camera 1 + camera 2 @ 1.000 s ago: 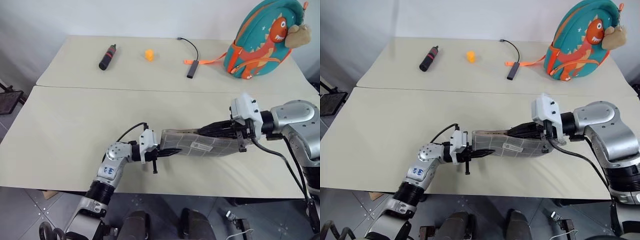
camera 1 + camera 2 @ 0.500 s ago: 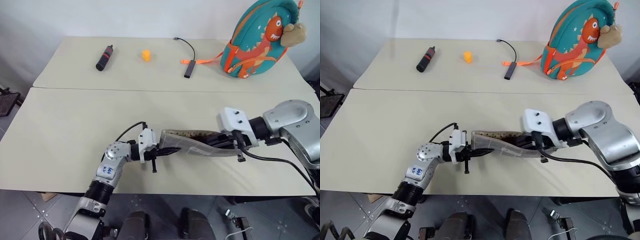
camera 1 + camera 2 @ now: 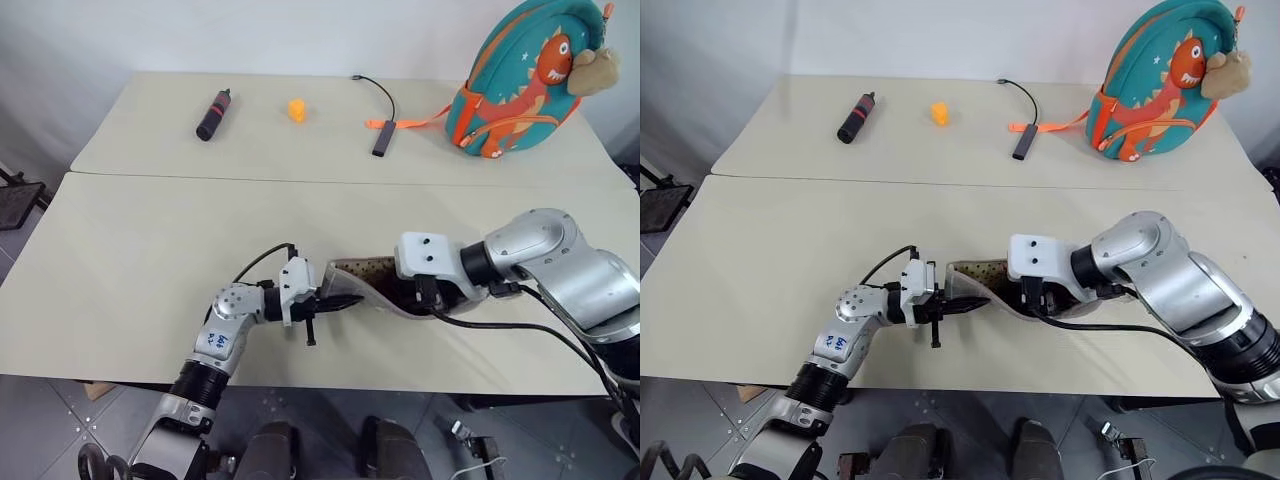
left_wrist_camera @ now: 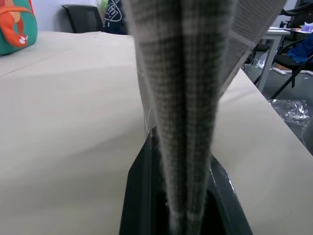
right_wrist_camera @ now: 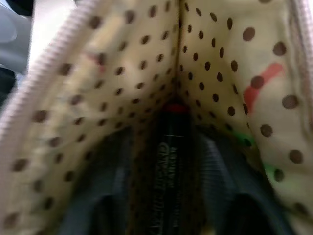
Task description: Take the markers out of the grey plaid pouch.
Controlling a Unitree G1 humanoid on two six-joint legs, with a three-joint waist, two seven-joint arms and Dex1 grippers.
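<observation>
Your left tool (image 3: 325,303) is pinched tight on one end of the pouch (image 3: 360,282), a grey woven fabric with thin pale grid lines, held upright over the smooth beige worktop (image 3: 150,250) near its front edge. Your right tool (image 5: 166,161) reaches into the open mouth, fingers (image 5: 110,171) parted either side of a dark marker (image 5: 166,156) with a red end. The lining is cream with brown dots; a green streak beside it may be the second marker.

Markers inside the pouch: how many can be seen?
1 for certain: a dark marker with a red end, lying deep in the grey plaid pouch. A green smear beside it may be a second one.
</observation>
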